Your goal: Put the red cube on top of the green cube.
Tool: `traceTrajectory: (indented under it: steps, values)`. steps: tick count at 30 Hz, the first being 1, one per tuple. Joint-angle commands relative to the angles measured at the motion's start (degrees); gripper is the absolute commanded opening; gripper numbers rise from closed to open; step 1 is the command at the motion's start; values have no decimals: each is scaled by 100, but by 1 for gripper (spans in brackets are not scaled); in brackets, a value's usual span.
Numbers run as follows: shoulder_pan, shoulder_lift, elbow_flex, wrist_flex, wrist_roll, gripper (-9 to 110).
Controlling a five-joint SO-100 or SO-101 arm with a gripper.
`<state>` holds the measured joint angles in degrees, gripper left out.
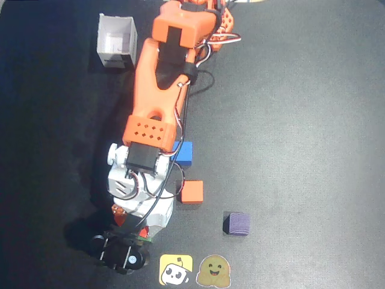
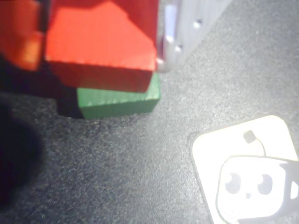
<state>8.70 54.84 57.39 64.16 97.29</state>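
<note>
The red cube (image 2: 100, 44) fills the upper left of the wrist view, sitting on the green cube (image 2: 117, 100), whose front face shows just beneath it. The red one is turned slightly against the green, so its front edge runs at a small angle to the green edge and overhangs it toward the left. Being cubes, neither has a long axis. A pale grey finger (image 2: 180, 28) stands against the red cube's right side, and an orange blur lies at its left; whether the pincer clamps the cube or merely brackets it cannot be told.

In the overhead view the stack is almost hidden under the gripper (image 1: 133, 232) at the lower left of the frame, with only slivers of red and green (image 1: 143, 238) showing. A yellow sticker (image 1: 175, 269) lies just right of it on the black mat (image 1: 301, 120), a green sticker (image 1: 215, 272) beside that. Farther up are an orange cube (image 1: 192, 191), a blue cube (image 1: 184, 152), and to the right a purple cube (image 1: 237, 223). A white open box (image 1: 117, 42) stands at upper left beside the orange arm (image 1: 162, 78).
</note>
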Motion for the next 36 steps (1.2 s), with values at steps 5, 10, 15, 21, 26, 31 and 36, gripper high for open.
traceTrajectory:
  steps: [5, 10, 15, 21, 26, 31, 36]
  values:
    - [-53, 70, -237, -88, 105, 22]
    - [-88, 70, -237, -88, 202, 24]
    - [-114, 70, -237, -88, 255, 24]
    - [-132, 97, -220, -88, 281, 24]
    - [-132, 167, -185, -88, 281, 24]
    - [-141, 334, -114, -70, 272, 24]
    - [-141, 554, 26, -70, 272, 24]
